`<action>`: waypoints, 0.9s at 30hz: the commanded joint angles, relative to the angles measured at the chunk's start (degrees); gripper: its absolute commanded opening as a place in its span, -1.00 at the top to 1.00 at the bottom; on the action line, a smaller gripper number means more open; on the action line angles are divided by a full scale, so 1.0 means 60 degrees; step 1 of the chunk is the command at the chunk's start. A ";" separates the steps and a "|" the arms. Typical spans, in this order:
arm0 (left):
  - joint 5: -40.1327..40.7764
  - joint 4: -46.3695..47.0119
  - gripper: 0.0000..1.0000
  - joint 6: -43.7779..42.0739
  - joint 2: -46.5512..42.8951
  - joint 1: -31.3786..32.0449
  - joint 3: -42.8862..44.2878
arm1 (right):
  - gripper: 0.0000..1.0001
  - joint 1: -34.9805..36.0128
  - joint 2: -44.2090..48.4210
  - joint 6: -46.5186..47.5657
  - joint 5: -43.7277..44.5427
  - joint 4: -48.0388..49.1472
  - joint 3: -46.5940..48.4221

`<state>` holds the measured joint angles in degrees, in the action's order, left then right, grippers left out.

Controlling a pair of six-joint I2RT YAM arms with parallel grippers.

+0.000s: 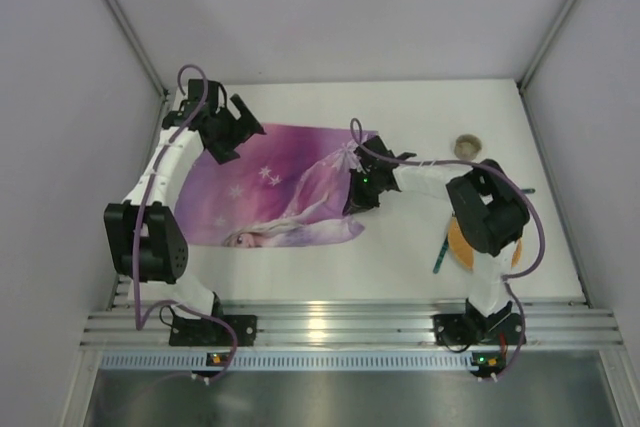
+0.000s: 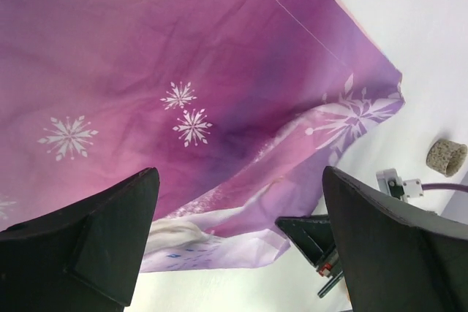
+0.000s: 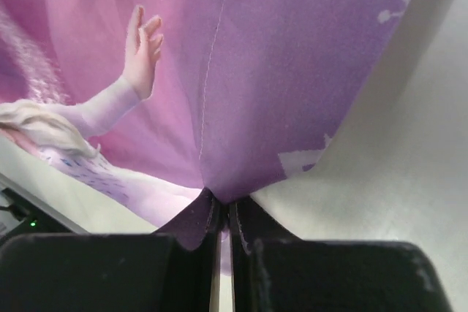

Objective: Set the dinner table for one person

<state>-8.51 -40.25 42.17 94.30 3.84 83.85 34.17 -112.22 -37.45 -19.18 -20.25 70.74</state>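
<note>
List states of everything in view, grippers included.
Mat: spread on table, right edge puckered.
Left gripper: open, over mat's far left corner.
Right gripper: shut on mat's right edge.
Cork cup: upright, apart from mat.
Plate: flat on table, mostly under right arm.
Utensil: lying by plate's left edge.

We get soft, even overhead light, with glare on the metal rail (image 1: 320, 328). Past the left claw (image 2: 240, 173) the bench (image 2: 413, 20) washes out white. The right claw (image 3: 224, 202) reads dark, blurred near lens.
</note>
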 commanded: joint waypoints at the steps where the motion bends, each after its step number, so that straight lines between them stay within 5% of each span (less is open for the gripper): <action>1: 0.0100 0.0073 -0.97 -0.0466 -0.0381 -0.0024 0.0058 | 1.00 -0.0552 0.1343 0.0382 0.1144 -0.1179 -0.0728; 9: -0.0324 0.0380 -0.97 -0.1213 -0.0146 -0.0039 -0.0731 | 1.00 -0.2617 0.3469 0.1450 0.1892 -0.2469 -0.2327; 27: -0.0676 0.1025 -0.97 -0.2121 0.0294 -0.0024 -0.1876 | 1.00 -0.2722 0.5344 0.1305 0.1849 -0.4885 -0.2870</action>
<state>-11.60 -36.21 31.09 97.65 3.84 72.44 17.50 -83.15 -29.12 -8.75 -45.08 51.79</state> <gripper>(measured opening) 0.985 0.017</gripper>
